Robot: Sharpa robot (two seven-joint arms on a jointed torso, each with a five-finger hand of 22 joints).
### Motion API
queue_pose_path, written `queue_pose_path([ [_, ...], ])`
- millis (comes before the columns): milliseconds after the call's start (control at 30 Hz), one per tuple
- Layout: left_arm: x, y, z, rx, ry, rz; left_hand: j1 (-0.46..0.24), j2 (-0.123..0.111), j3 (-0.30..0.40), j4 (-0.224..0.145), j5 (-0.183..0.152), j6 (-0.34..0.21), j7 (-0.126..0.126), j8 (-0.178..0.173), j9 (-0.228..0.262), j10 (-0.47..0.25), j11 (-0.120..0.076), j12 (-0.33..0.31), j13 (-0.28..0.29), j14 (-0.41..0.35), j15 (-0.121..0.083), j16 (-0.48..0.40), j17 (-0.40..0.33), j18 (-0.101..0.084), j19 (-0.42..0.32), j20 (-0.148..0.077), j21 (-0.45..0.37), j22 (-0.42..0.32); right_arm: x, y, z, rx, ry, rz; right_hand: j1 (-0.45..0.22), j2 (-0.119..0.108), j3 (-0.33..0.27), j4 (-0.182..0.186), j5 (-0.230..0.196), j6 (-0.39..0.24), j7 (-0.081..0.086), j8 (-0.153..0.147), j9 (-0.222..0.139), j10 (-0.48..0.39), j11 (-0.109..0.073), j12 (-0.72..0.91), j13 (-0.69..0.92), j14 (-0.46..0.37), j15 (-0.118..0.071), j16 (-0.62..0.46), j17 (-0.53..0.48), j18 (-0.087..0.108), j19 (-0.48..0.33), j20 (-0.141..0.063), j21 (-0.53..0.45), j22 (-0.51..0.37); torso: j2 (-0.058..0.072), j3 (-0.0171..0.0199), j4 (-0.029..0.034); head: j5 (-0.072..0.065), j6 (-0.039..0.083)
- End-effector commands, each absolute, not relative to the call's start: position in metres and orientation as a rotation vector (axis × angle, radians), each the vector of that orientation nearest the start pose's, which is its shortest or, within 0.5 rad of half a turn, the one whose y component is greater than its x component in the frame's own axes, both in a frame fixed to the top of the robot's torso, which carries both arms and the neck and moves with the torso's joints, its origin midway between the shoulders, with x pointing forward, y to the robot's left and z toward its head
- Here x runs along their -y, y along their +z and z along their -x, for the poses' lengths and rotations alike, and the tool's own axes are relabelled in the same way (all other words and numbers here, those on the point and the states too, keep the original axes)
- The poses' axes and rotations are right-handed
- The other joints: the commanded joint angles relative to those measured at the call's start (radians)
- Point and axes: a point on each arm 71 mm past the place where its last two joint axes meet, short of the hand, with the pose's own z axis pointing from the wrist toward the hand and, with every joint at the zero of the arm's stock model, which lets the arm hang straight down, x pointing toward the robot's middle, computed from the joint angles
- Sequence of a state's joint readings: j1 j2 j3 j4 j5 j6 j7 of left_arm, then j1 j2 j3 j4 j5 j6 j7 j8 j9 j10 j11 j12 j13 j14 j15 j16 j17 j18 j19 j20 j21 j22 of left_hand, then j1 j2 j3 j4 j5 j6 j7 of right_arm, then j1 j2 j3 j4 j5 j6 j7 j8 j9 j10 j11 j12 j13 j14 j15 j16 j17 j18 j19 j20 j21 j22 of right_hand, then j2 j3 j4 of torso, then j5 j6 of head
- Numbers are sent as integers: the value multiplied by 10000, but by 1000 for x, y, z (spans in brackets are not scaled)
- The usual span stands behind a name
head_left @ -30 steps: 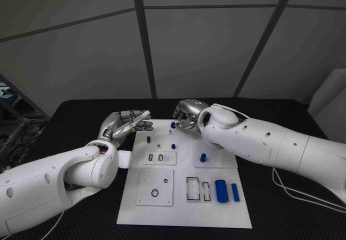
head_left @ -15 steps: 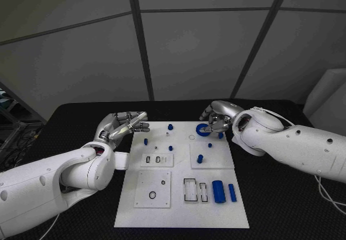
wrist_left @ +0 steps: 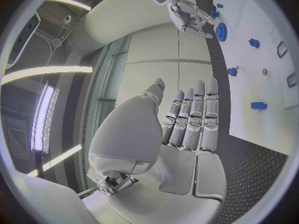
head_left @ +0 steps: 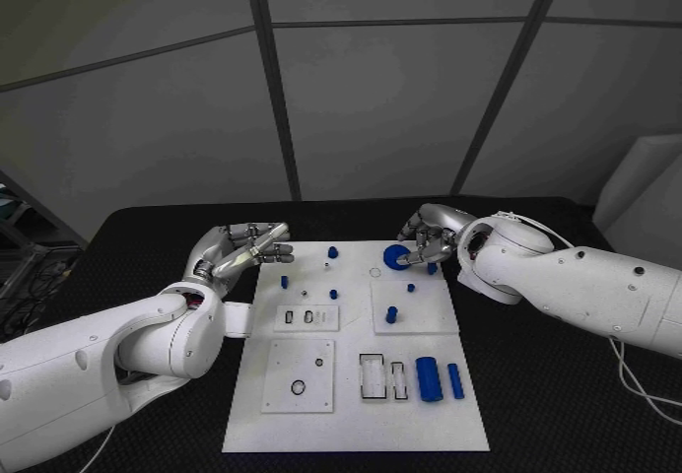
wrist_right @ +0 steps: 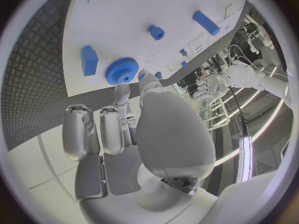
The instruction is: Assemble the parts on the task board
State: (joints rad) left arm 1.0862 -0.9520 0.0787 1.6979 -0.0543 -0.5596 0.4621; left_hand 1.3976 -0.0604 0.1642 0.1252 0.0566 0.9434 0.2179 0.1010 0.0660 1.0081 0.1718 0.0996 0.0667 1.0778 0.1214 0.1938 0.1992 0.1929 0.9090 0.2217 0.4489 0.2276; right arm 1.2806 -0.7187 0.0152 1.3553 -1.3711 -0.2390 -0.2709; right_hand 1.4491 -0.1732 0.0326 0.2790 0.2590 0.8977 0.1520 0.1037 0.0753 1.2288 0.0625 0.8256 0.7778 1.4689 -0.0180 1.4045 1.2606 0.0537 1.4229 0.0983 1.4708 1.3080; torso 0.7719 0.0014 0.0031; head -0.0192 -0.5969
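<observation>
The white task board [head_left: 356,414] lies in the middle of the black table. A blue gear [head_left: 396,257] lies flat near the board's far right corner. My right hand [head_left: 435,236] stands over it, with the thumb and a finger meeting at the gear's [wrist_right: 121,70] rim and the other fingers curled back. My left hand [head_left: 241,246] hovers at the board's far left corner with its fingers straight and side by side, holding nothing. In the left wrist view the right hand [wrist_left: 187,12] points down onto the gear [wrist_left: 221,31].
Small blue pegs [head_left: 334,251] stand on the far half of the board, and a blue block [wrist_right: 89,59] sits beside the gear. A thick blue cylinder [head_left: 428,377] and a thinner one [head_left: 455,380] lie near the front right. White inset plates [head_left: 303,374] lie on both halves.
My right hand has moved from the board's far middle toward its far right corner, uncovering the blue gear. The left hand has stayed in place. The camera has shifted slightly.
</observation>
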Motion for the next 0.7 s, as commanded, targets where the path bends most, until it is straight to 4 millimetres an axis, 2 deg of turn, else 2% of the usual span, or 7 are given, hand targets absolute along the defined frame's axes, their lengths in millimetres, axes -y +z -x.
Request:
queue_pose_path([
  [33,-226,-167,-457,-12310,-14431,11149,-51,5,-18,-68,-40,41,40,-38,4,6,4,-44,5,-38,0,-42,8,-150,-61,2,61,16,197,-144,-543,-17115,4949,-469,119,35,5,72,32,-75,26,64,-9,-8,8,190,186,469,64,96,70,-83,68,10,58,617,1,-19,3,-7,-8],
  [300,-226,-167,-457,-12313,-14428,11153,-51,5,-18,-68,-40,41,40,-38,4,6,4,-44,5,-38,0,-42,8,-150,-61,2,61,16,193,-148,-548,-17447,4761,-385,138,107,15,81,39,-31,23,139,6,142,9,693,722,506,71,219,279,-105,137,22,112,726,8,-12,-15,8,-54],
  [500,-227,-167,-457,-12314,-14416,11159,-51,5,-18,-68,-40,41,40,-38,4,6,4,-44,5,-38,0,-42,8,-150,-61,2,61,16,192,-151,-550,-17716,4636,-236,137,134,10,76,28,4,18,183,14,188,10,917,965,519,73,273,369,-107,143,26,121,743,-2,-12,3,0,-91],
  [700,-227,-167,-457,-12311,-14393,11167,-47,8,-18,-79,-40,44,40,-43,4,7,4,-49,4,-39,-1,-49,14,-149,-70,3,66,19,190,-152,-549,-17864,4542,-4,132,161,-5,63,15,55,10,250,22,303,5,1333,1404,555,74,400,597,-114,159,29,138,779,-3,-4,-17,19,-106],
])
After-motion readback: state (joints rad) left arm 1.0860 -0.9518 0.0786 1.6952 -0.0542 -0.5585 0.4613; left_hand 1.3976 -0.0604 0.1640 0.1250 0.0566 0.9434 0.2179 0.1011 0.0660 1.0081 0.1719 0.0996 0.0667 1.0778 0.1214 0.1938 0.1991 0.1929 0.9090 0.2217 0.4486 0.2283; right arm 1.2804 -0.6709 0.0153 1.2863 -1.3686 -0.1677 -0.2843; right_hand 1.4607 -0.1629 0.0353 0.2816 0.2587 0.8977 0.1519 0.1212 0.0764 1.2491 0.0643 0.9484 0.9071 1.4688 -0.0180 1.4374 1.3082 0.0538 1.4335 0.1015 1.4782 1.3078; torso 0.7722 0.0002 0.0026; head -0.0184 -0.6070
